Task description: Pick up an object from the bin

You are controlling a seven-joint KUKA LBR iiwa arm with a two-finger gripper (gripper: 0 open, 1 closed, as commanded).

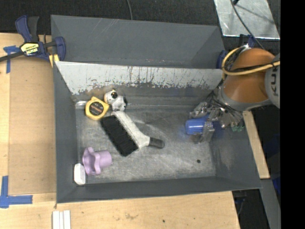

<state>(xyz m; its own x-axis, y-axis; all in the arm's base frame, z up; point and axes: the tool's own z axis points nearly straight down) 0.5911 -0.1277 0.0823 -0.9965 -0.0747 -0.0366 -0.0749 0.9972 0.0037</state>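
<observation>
The tool point(208, 126) sits low at the right end of the bin point(143, 46), close against a small blue cylinder point(193, 126) that lies on the floor there. The cylinder's right end meets the tool's metal parts, but whether the tool is apart, together or clamped on it cannot be told from this angle. The cylinder looks to be resting on the bin floor, so the pick seems at most at the grasping stage: nothing is raised clear, and the closing, if not made, and the lift are left to do. The other things lie well apart to the left: a black brush point(125, 133) with a white handle near the middle, a yellow tape measure point(97, 109) and a small white figure point(114, 99) by the back wall, and a purple piece point(96, 160) beside a white scrap point(79, 173) in the front left corner.
</observation>
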